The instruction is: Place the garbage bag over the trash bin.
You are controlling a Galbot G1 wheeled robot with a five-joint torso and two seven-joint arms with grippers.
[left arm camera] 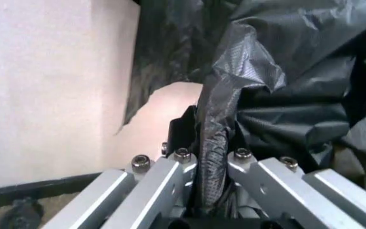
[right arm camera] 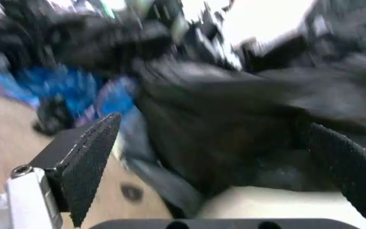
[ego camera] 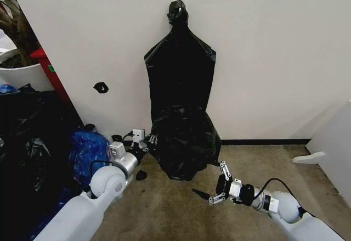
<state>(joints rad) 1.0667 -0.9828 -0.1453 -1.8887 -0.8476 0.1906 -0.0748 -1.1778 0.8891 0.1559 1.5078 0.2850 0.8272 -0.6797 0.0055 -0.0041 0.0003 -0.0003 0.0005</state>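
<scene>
The thin, glossy black plastic garbage bag [ego camera: 185, 142] is hanging from the left gripper, in front of another black bag on the wall. A fold is clamped by the left gripper [left arm camera: 211, 157] beside it, seemingly to hold the plastic up. The right gripper [ego camera: 218, 188], near the bag, is spread wide and empty.

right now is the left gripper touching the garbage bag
Touching. In the left wrist view, the left gripper is shut on a fold of the garbage bag.

Head overview; wrist close-ups, shared garbage bag [ego camera: 184, 142].
</scene>
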